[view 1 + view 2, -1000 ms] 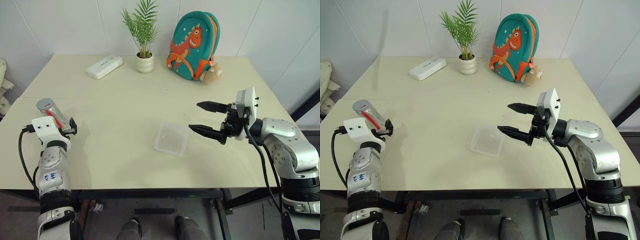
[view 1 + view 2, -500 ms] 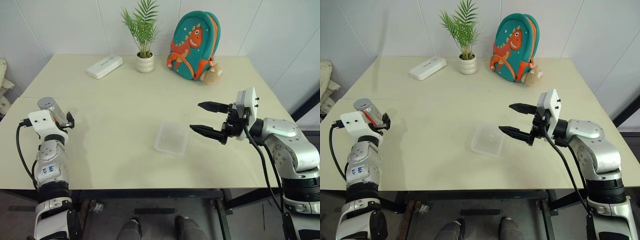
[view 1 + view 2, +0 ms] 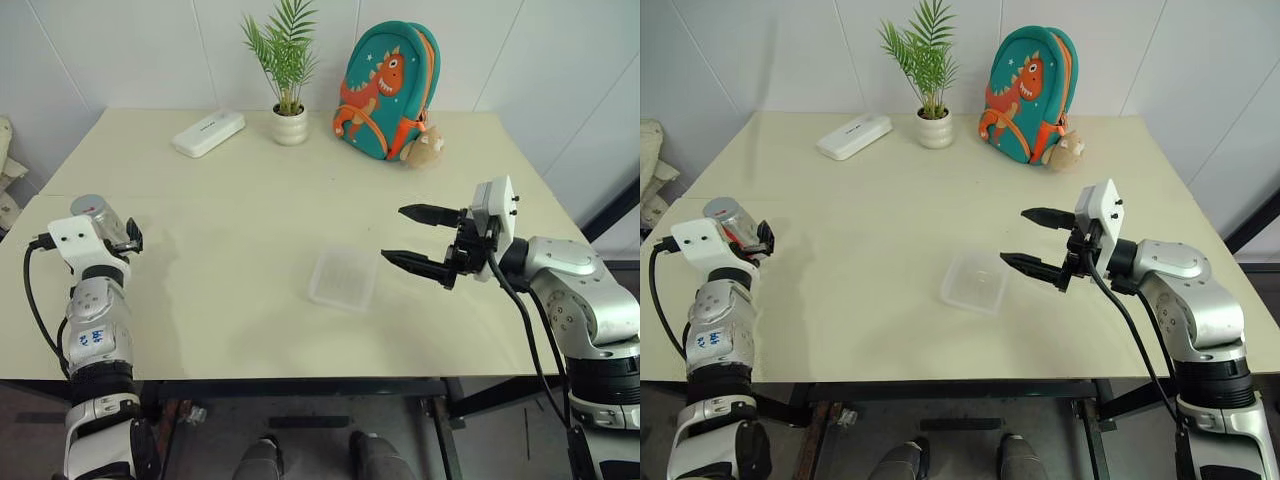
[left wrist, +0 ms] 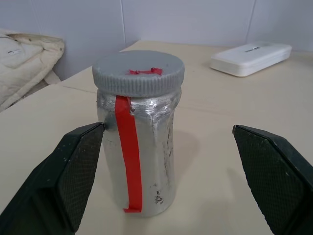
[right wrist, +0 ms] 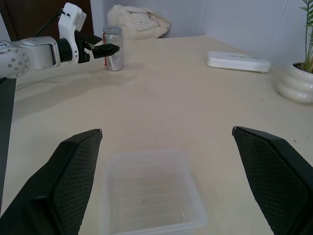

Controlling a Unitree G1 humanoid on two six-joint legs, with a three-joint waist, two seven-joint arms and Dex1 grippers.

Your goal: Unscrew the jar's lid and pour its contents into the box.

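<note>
A pale cream worktop stands against a white wall. At the left edge of the frame the jar stands upright on it, its grey lid screwed on. The left end effector is spread wide around the jar, one finger just beside its wall, the other well apart; nothing is grasped. In the lower middle lies the clear box. The right end effector, released and empty, hovers just right of the box.
</note>
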